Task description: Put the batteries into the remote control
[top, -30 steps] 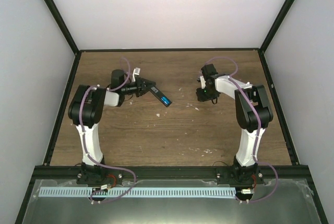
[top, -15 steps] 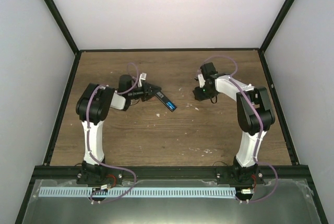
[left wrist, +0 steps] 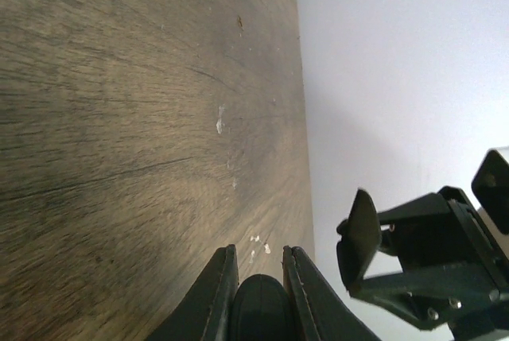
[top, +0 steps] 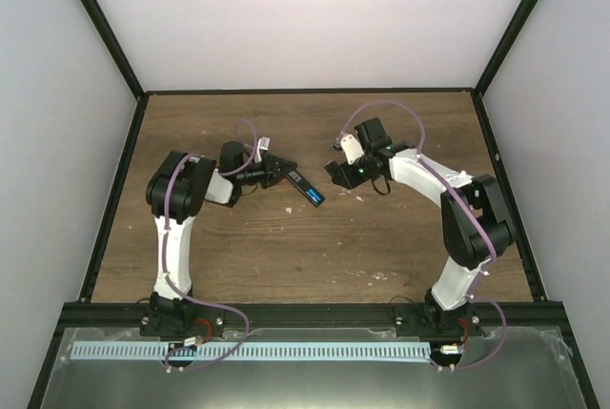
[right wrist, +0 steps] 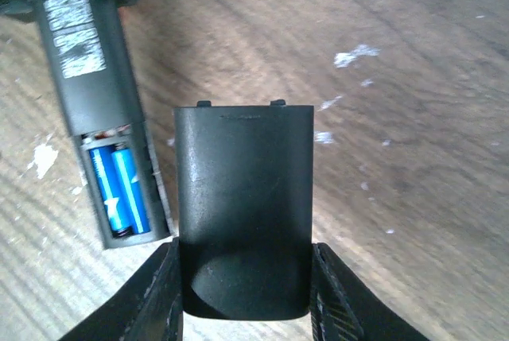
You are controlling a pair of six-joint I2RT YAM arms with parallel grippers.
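Left gripper (top: 277, 172): your jaws are pressed onto one end of the remote control (top: 304, 187). In your left wrist view, the two fingers (left wrist: 219, 293) squeeze its dark rounded end between them.
Remote control: it sticks out from that grip over the middle of the table (top: 286, 256), back side up, with the battery bay uncovered at its free end.
Batteries (right wrist: 119, 188): both blue cells lie side by side inside the bay.
Cover (right wrist: 242, 190): you see a black squarish plate just right of the bay, its two small tabs pointing away from your right wrist.
Right gripper (right wrist: 242, 297): your fingers (right wrist: 163, 297) pinch the cover by its two long edges, at its rounded end.
Specks (right wrist: 354, 55): pale flecks dot the wood.
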